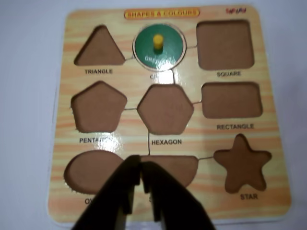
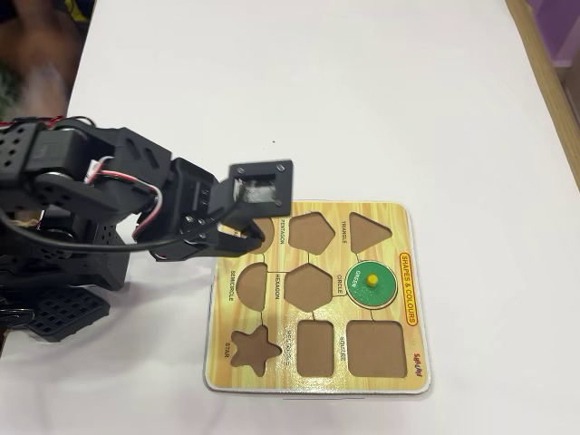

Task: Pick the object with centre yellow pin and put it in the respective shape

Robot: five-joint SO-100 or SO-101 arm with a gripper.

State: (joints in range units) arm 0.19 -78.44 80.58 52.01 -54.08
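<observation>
In the wrist view the yellow wood-grain puzzle board [image 1: 165, 143] is filling most of the frame, and the green disc with the yellow centre knob [image 1: 159, 48] is sitting at about 12 o'clock on it, lying in the round recess between the triangle recess [image 1: 100, 48] and the square recess [image 1: 225, 44], with glare covering part of the printed label beneath. The black gripper [image 1: 140, 165] is coming in from 6 o'clock, its two fingers pressed together at the tips with nothing between them, hovering over the bottom row between the oval recess [image 1: 88, 172] and the semicircle recess. In the overhead view the arm is reaching in from 9 o'clock across the white table [image 2: 317, 100], the gripper [image 2: 252, 234] hanging over the board's [image 2: 308, 381] upper left corner, while the disc [image 2: 372, 280] is resting towards 3 o'clock of the board, well apart from the gripper
</observation>
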